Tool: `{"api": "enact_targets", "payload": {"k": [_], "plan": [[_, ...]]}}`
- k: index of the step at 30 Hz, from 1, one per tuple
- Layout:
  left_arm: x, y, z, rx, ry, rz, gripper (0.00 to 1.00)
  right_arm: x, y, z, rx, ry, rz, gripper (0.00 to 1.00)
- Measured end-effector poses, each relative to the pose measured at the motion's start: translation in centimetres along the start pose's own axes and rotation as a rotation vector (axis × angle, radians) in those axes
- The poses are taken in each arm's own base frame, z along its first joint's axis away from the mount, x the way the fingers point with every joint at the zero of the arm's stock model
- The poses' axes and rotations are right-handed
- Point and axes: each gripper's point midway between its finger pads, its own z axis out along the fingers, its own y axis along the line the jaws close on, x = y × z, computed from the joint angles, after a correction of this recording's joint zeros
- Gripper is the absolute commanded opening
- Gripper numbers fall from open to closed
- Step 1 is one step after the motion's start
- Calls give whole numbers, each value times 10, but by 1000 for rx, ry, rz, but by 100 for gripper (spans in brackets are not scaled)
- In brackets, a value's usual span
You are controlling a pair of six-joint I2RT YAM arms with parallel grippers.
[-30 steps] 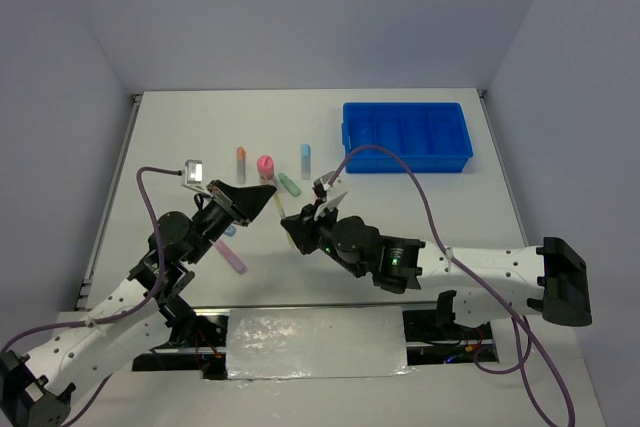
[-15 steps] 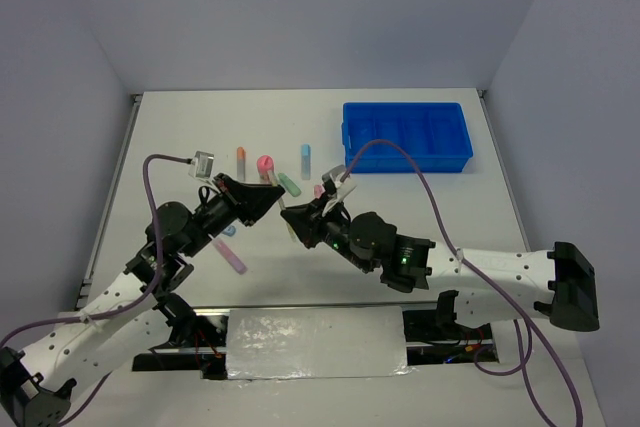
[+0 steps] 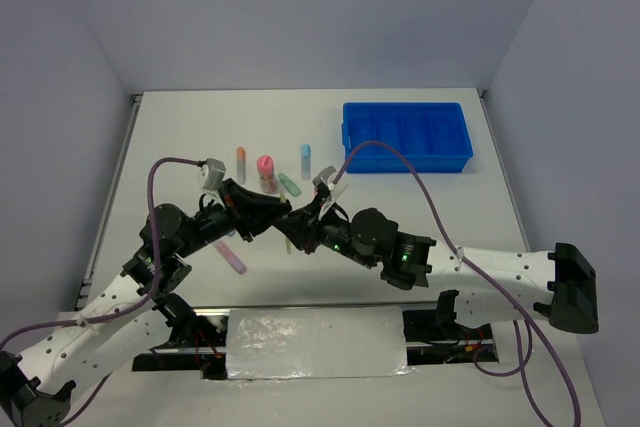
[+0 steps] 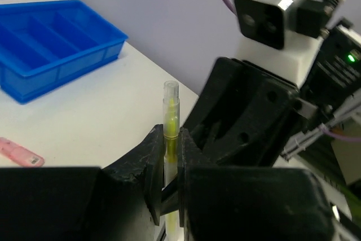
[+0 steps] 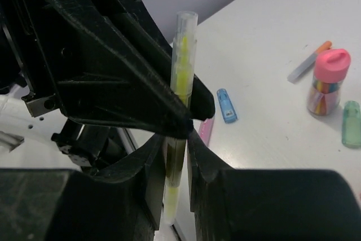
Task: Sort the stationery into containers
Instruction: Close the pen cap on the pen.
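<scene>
Left claw (image 4: 170,146) is pinched narrow on the yellow stick (image 4: 170,111); right claw (image 5: 176,152) is slightly open around the same stick from the opposite side; the stick stands upright between them, off the table's near middle; the blue tray (image 3: 405,162) sits well apart, far right

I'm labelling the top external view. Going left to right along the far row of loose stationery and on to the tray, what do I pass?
orange-capped marker, pink-capped tube, green highlighter, blue highlighter, blue tray
</scene>
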Motion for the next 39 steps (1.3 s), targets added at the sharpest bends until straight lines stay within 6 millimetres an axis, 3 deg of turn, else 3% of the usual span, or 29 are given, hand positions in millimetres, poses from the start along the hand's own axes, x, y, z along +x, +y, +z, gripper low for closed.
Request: {"api": "enact_targets", "payload": {"k": [2, 4, 5, 7, 12, 18, 26, 30, 33, 36, 39], "plan": [[3, -10, -1, 60, 25, 27, 0, 2, 5, 0, -27, 10, -2, 21], [5, -16, -2, 98, 38, 54, 0, 2, 7, -1, -42, 15, -6, 3], [4, -17, -2, 105, 39, 67, 0, 2, 9, -2, -51, 15, -3, 0], [1, -21, -2, 122, 40, 88, 5, -2, 11, -4, -59, 8, 0, 0], [-2, -23, -1, 122, 51, 105, 41, -6, 13, -6, -74, -1, 1, 0], [-10, -19, 4, 78, 45, 99, 59, -5, 13, -6, -74, 2, -3, 0], [-36, -23, 7, 44, -24, 110, 51, -2, 12, -5, -70, 11, -8, 0], [-39, -21, 7, 26, -36, 110, 48, 0, 12, -5, -73, 17, -9, 0], [-37, -18, 8, 14, -29, 105, 35, 2, 12, -5, -75, 21, -10, 0], [-36, -18, 8, 13, -25, 102, 30, 5, 11, -4, -71, 30, -12, 0], [-35, -18, 8, 14, -21, 99, 14, 8, 10, -4, -66, 42, -15, 0]]}}
